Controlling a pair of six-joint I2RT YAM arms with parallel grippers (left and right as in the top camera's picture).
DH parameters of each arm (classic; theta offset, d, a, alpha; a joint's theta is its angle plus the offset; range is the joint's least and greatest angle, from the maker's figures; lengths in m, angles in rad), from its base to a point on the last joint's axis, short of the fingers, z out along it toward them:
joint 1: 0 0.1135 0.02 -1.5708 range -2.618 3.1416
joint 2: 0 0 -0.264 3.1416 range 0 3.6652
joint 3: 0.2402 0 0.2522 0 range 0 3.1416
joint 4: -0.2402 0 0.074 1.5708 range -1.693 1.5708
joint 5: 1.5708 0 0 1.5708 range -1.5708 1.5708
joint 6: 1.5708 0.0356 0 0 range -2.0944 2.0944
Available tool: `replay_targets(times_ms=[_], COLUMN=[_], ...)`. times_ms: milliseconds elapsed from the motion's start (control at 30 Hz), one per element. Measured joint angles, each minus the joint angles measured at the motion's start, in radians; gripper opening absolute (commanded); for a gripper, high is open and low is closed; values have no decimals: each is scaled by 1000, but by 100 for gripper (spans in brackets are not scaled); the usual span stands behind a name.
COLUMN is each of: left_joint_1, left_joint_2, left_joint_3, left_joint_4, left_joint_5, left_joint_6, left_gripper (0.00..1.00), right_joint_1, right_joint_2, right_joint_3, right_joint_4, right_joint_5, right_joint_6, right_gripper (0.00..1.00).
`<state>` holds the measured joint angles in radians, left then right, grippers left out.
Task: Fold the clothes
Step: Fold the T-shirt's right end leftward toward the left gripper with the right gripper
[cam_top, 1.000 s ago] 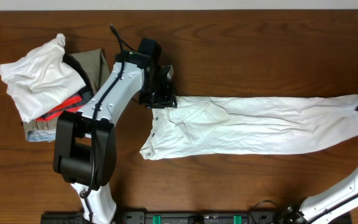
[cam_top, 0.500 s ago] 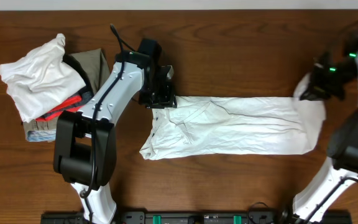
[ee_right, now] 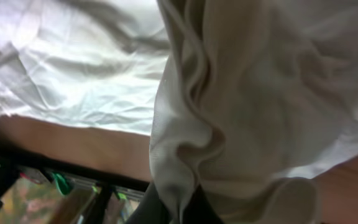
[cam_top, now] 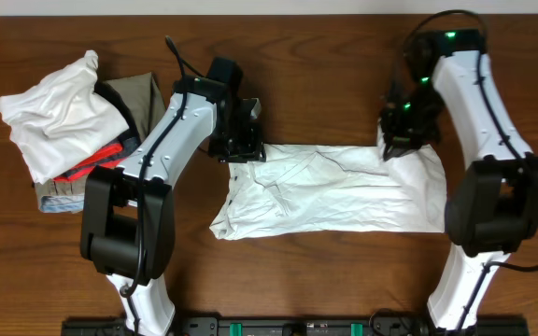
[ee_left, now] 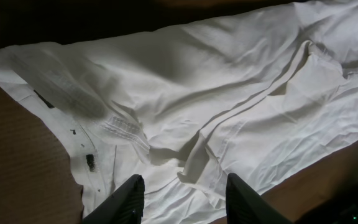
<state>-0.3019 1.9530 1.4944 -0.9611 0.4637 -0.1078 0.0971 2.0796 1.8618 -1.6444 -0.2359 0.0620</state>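
On the middle of the wooden table point(cam_top: 344, 56) the white trousers point(cam_top: 334, 191) lie flat, waistband to the left, with the leg ends lifted and doubled back at the right. The right gripper point(cam_top: 402, 138) is clamped tight on those bunched leg ends. The left gripper point(cam_top: 241, 149) sits at the waistband's far corner, fingers partly spread over the cloth, pinching nothing that shows. A heap of other garments point(cam_top: 63, 121) lies at the left end

overhead: high above, straight down on the whole table point(cam_top: 344, 56)
left wrist: close, angled down on trousers point(ee_left: 216, 93) waist
right wrist: very close, against their lifted end
shared: trousers
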Motion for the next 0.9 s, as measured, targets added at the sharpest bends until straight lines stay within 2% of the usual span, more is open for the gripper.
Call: replay_targets(times_ms=[67, 133, 333, 900], left_joint_1=[0, 0, 0, 0], left_joint_2=[0, 0, 0, 0], left_joint_3=[0, 0, 0, 0], left_joint_4=[0, 0, 0, 1], left_joint_5=[0, 0, 0, 0], left_joint_6=[0, 0, 0, 0], left_gripper=[43, 43, 44, 44], right_joint_1=[28, 48, 67, 55], right_joint_2=[0, 0, 0, 0], right_joint_3=[-18, -30, -40, -67], right_joint_4=[-1, -1, -8, -4], right_joint_5=[2, 1, 2, 114], right_joint_6=[9, 13, 10, 19], right_gripper=[15, 25, 33, 32])
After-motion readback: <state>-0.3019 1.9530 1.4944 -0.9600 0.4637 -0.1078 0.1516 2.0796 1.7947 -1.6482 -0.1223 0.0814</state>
